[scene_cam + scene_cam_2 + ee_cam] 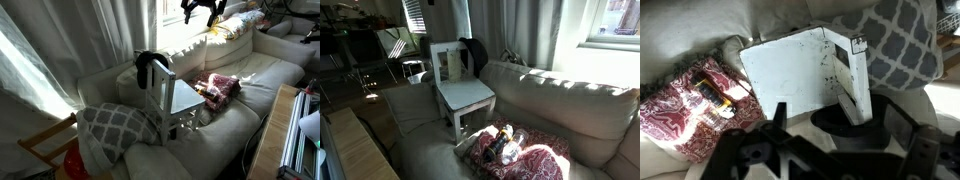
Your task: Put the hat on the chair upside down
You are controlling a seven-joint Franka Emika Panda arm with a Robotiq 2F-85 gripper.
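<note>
In my wrist view, at 9 o'clock, the red-patterned cloth bundle [685,100] lies just beside the chair [790,75]. The chair's white seat fills the middle and is bare. At about 5 o'clock from the seat, close against the slatted back, is a dark rounded shape that I take for the hat [840,120]. At 1 o'clock lies a grey lattice-print cushion [895,40].

In both exterior views the hat [150,65] [475,55] is draped over a top corner of the chair's back, not on the seat. My jaws stand apart and hold nothing. In an exterior view they hang high, at roughly 2 o'clock from the hat and well apart from it.

I judge the task barely begun, and the step in hand is the reach for the hat. The next move calls for me to come down at that top corner and close on the soft cloth without catching the wood. Then I lift it clear, turn it opening-up and set it on the seat.

The hat looks small, black and bowl-shaped, and it slumps around the corner. I cannot see its opening. Being limp, it will likely fold in my pinch and may snag as it comes off.
</note>
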